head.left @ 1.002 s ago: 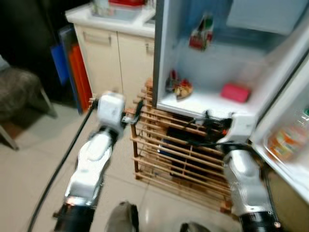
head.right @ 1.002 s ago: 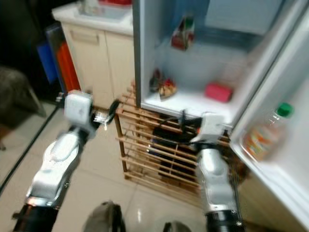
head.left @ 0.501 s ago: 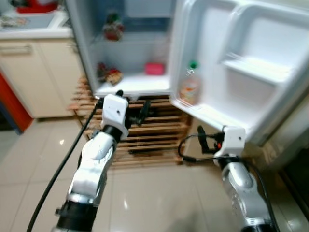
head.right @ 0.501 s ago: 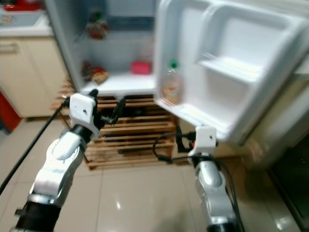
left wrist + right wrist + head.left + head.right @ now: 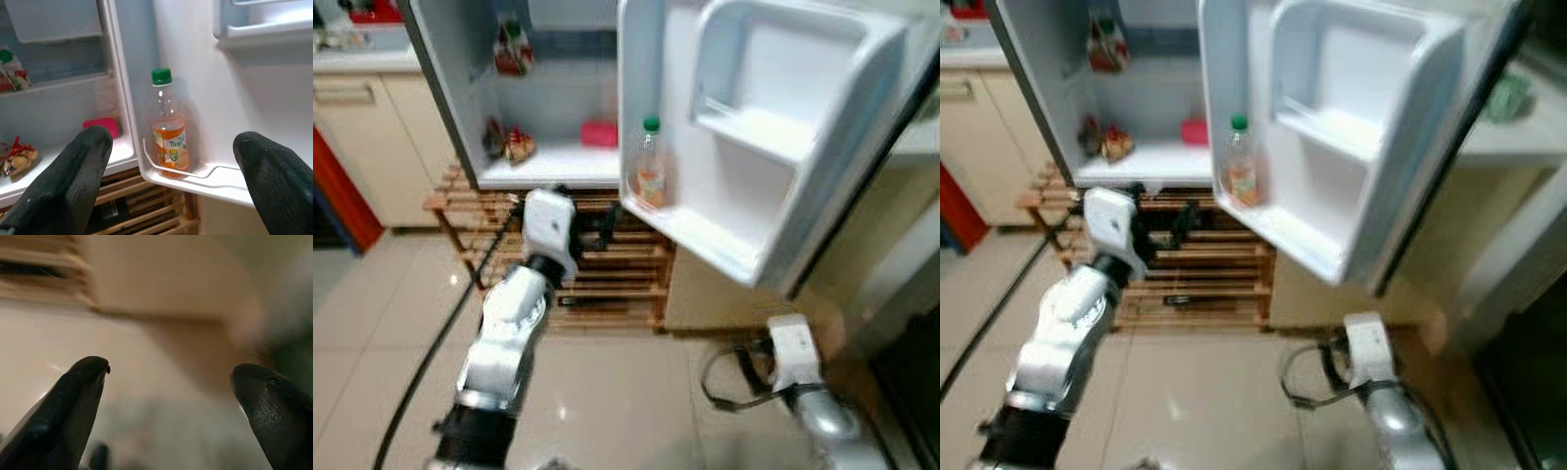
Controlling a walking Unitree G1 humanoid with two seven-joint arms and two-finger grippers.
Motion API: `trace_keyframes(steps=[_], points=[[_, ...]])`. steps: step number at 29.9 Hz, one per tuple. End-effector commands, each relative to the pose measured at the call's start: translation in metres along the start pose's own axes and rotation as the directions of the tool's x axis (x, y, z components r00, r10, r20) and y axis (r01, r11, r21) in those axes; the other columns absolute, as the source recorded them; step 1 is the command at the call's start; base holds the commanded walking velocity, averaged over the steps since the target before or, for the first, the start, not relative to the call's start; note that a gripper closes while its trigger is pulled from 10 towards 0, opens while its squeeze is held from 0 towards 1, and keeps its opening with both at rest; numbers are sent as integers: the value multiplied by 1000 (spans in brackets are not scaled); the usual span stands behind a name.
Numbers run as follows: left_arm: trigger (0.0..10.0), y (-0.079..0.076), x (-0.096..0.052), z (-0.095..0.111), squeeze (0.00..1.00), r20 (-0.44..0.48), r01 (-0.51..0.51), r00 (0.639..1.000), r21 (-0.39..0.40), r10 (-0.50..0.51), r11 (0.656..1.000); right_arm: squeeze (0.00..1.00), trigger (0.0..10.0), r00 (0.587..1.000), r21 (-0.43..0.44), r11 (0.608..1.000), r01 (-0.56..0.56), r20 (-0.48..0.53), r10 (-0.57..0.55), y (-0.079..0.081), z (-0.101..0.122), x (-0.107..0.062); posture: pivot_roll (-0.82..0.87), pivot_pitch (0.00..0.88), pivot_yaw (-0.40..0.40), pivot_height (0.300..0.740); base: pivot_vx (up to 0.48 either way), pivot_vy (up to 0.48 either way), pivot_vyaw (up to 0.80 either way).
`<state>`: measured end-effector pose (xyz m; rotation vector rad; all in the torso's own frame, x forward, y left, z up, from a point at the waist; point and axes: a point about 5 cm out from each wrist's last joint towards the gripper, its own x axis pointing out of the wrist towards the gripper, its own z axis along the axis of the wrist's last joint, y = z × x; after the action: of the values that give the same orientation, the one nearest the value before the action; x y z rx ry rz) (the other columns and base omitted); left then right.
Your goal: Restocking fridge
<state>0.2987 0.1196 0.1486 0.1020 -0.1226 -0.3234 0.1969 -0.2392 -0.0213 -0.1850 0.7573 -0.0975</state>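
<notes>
Tiled flooring point(image 5: 626, 392) is stretching beneath the open fridge point(image 5: 558, 108), whose door point(image 5: 754, 147) is carrying an orange drink bottle point(image 5: 168, 129) upright in its bottom rack. Left gripper point(image 5: 166, 186) is hanging before that bottle, jaws spread wide and empty. Right gripper point(image 5: 171, 406) is pointing low over the floor, jaws likewise gaping.

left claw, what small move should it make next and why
Probably ease the left claw back from the orange drink bottle. Its fingers are open and empty, and the bottle stands upright between them in the fridge door's lower shelf.
</notes>
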Motion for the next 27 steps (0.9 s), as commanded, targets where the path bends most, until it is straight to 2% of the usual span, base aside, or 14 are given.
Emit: trace_keyframes(steps=[1, 4, 6, 7, 8, 9, 11, 14, 16, 18, 20, 23, 25, 27], points=[[10000, 8, -1, -11, 0, -69, -35, 997, 18, 36, 999, 0, 10000, 1000, -7, 1000, 18, 15, -18, 3, 13, 5, -44, 0, 28, 740, 0, 0, 0], [10000, 10, -1, -36, 0, -222, -12, 975, 52, 24, 999, 0, 10000, 983, -29, 984, 177, 54, -175, -20, 37, 19, -49, 0, 32, 740, 0, 0, 0], [10000, 13, -5, -66, 0, -393, -14, 919, 40, 28, 999, 0, 10000, 942, -34, 956, 292, 185, -281, -40, 89, 31, -64, 0, 48, 740, 0, 0, 0], [10000, 13, -5, -66, 0, -393, -14, 919, 40, 28, 999, 0, 10000, 942, -34, 956, 292, 185, -281, -40, 89, 31, -64, 0, 48, 740, 0, 0, 0], [10000, 12, -8, -78, 0, -458, 6, 889, 37, 12, 999, 0, 10000, 928, -35, 949, 313, 226, -297, -43, 106, 33, -64, 0, 48, 740, 0, 0, 0], [10000, 10, -18, -105, 0, -572, 57, 820, 32, -28, 998, 0, 10000, 899, -36, 935, 352, 293, -327, -50, 138, 34, -53, 0, 44, 740, 0, 0, 0], [10000, 7, -30, -128, 0, -661, 121, 748, 48, -59, 991, 0, 10000, 874, -30, 923, 383, 335, -352, -57, 163, 33, -44, 0, 37, 740, 0, 0, 0], [10000, 7, -55, -159, 0, -773, 276, 629, 128, -78, 952, 0, 10000, 842, -20, 905, 426, 376, -388, -65, 194, 29, -23, 0, 16, 740, 0, 0, 0], [10000, 9, -61, -164, 0, -789, 303, 611, 154, -68, 940, 0, 10000, 833, -17, 900, 436, 385, -397, -67, 200, 28, -23, 0, 16, 740, 0, 0, 0], [10000, 14, -73, -172, 0, -817, 357, 575, 203, -43, 912, 0, 10000, 813, 10, 888, 460, 397, -425, -72, 212, 25, -13, 0, 2, 740, 0, 0, 0], [10000, 14, -76, -174, 0, -824, 354, 565, 197, -41, 914, 0, 10000, 811, 24, 889, 457, 399, -428, -72, 215, 24, -12, 0, 0, 740, 0, 0, 0], [10000, 13, -84, -181, 0, -843, 353, 535, 170, -49, 920, 0, 10000, 843, 106, 940, 325, 417, -339, -54, 220, 28, -13, 0, 2, 740, 0, 0, 0], [10000, 13, -86, -184, 0, -852, 382, 521, 173, -57, 908, 0, 10000, 861, 103, 966, 238, 438, -259, -40, 223, 31, -17, 0, 6, 740, 0, 0, 0], [10000, 13, -92, -188, 0, -870, 428, 488, 170, -69, 888, 0, 10000, 867, 82, 993, 79, 486, -109, -16, 228, 32, -18, 0, 3, 740, 0, 0, 0]])
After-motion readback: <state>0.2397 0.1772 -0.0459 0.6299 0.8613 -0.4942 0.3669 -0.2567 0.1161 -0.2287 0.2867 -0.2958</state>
